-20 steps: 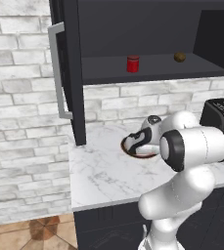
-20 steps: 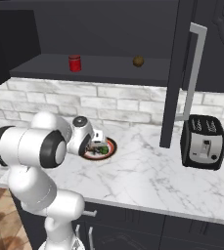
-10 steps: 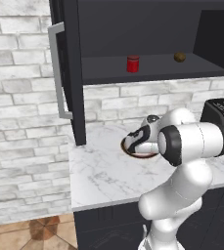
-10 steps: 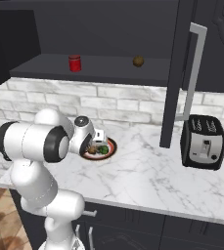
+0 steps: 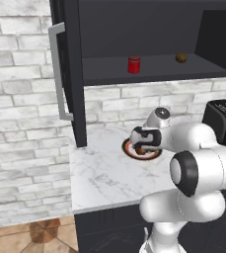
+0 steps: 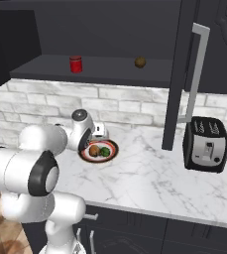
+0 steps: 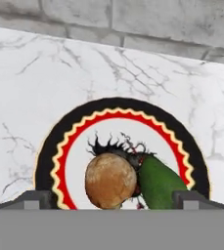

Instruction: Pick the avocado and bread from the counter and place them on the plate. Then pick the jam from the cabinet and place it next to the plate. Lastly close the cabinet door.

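White marble counter (image 6: 149, 173) is carrying the plate (image 7: 50, 141) near its back edge, bread (image 7: 110, 180) and avocado (image 7: 157, 181) lying touching on it. Bent low, the gripper (image 7: 111, 197) is being held above them, fingers spread, grasping nothing. Jam (image 5: 133, 64) is sitting on the cabinet (image 5: 154, 69) shelf.

A white marble table (image 6: 149, 178) with grey veins runs along a pale brick wall, over dark base cupboards. On it lies a round flat plate (image 7: 52, 146) with a black rim, an orange-red ring and a white centre. A black two-slot toaster (image 6: 205, 144) stands on the table well apart from the plate, to the right. Above, the dark shelf (image 5: 154, 69) inside the black wall cupboard carries a small red cylindrical jar (image 5: 133, 64) and, well apart from it, a small dull brown ball (image 5: 181, 58).
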Available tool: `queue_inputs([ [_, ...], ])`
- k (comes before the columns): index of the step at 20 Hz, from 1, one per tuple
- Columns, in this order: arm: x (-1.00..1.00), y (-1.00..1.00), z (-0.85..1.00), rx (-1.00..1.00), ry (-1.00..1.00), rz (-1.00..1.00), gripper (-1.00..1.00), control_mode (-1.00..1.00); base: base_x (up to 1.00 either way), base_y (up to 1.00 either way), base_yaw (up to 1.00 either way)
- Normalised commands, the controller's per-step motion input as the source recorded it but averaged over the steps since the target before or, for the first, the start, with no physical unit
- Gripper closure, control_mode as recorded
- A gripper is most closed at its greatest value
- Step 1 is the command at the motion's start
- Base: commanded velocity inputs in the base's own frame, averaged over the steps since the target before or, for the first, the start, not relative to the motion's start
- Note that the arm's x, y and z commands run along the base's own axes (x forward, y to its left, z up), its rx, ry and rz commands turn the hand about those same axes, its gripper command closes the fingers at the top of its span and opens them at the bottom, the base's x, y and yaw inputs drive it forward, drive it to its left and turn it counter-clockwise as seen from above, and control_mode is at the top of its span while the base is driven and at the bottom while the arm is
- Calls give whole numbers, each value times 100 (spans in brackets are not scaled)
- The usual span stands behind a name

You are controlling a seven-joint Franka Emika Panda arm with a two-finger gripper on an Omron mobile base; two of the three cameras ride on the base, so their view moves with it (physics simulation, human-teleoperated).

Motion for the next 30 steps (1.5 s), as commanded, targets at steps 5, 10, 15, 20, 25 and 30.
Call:
queue_inputs([
  [5,-66,-12,100,0,-12,0,-100,-100,0,0,0],
  [10,-59,-1,100,0,-8,0,-100,-100,0,0,0],
  [15,-38,0,89,0,-8,0,-100,-100,0,0,0],
  [20,-25,0,74,0,-5,0,-100,-100,0,0,0],
  [25,-2,8,83,0,-1,0,-100,-100,0,0,0],
  [30,0,10,72,0,0,0,-100,-100,0,0,0],
])
